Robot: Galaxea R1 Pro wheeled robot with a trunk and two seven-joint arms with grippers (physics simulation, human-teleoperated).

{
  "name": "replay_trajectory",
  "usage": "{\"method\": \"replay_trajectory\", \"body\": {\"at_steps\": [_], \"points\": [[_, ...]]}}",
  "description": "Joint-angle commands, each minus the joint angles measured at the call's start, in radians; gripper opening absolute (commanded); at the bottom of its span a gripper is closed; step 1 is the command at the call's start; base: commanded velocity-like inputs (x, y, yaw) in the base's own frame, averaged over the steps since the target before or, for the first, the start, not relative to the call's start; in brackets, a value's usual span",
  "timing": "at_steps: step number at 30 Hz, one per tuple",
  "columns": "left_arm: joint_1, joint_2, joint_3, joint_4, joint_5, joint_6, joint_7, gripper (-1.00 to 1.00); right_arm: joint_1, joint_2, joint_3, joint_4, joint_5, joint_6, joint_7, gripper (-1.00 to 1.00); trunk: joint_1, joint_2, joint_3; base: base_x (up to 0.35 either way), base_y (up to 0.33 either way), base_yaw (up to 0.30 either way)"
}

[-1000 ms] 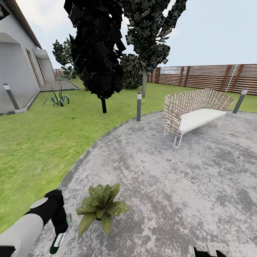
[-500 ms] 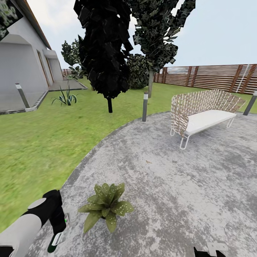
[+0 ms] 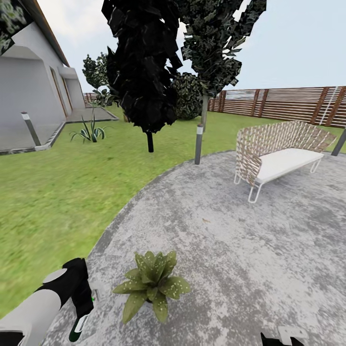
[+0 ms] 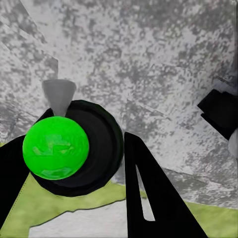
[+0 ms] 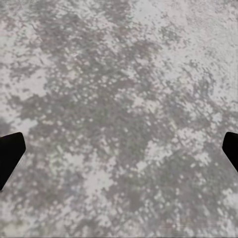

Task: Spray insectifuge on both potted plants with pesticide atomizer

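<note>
One potted plant [image 3: 153, 287], a low rosette of broad green leaves, sits on the round grey stone patio [image 3: 250, 250] near its grass edge. Its pot is hidden under the leaves. Just to its left my left gripper [image 3: 80, 300] is shut on the pesticide atomizer [image 3: 78, 327], a slim dark bottle with a white and green end pointing down. In the left wrist view the atomizer [image 4: 74, 148] shows end-on with a bright green round top between the black fingers [image 4: 156, 198]. My right gripper [image 5: 119, 153] hangs open over bare stone. The second potted plant is out of view.
A woven bench [image 3: 281, 151] with a white seat stands at the patio's far right. A grey lamp post [image 3: 198, 144] and dark trees [image 3: 144, 72] line the patio's far edge. Lawn [image 3: 53, 192] spreads left toward the white house [image 3: 29, 96]; a brown fence [image 3: 288, 103] closes the back.
The whole view has shifted as the camera moved: the plant, bench and trees now sit further right and the plant lower. My left gripper still holds the atomizer the same way.
</note>
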Motion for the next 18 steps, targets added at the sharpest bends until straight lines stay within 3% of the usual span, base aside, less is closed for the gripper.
{"method": "replay_trajectory", "body": {"at_steps": [1, 6, 12, 16, 18], "points": [[-0.001, -0.006, -0.004, -0.001, 0.0, 0.01, -0.004, -1.0, -0.001, 0.001, -0.008, 0.0, 0.006, -0.005, 0.008, 1.0, 0.0, 0.0, -0.001, 0.069, 0.041, 0.0], [0.0, -0.012, -0.003, -0.003, 0.0, 0.01, -0.004, -1.0, -0.001, 0.001, -0.009, 0.0, 0.006, -0.005, 0.008, 1.0, 0.0, 0.0, -0.001, 0.198, 0.009, 0.0], [0.031, -0.01, -0.005, 0.031, 0.001, 0.01, 0.004, -1.0, -0.001, 0.001, -0.009, 0.0, 0.006, -0.005, 0.008, 1.0, 0.0, 0.0, -0.001, 0.033, 0.0, 0.0], [0.045, -0.01, -0.005, 0.1, 0.014, 0.007, 0.071, -1.0, -0.001, 0.001, -0.009, 0.0, 0.006, -0.005, 0.008, 1.0, 0.0, 0.0, -0.001, 0.001, 0.0, 0.0], [0.046, -0.01, -0.005, 0.127, 0.037, 0.004, 0.098, -1.0, -0.001, 0.001, -0.009, 0.0, 0.006, -0.005, 0.008, 1.0, 0.0, 0.0, -0.001, 0.0, 0.0, 0.0]]}}
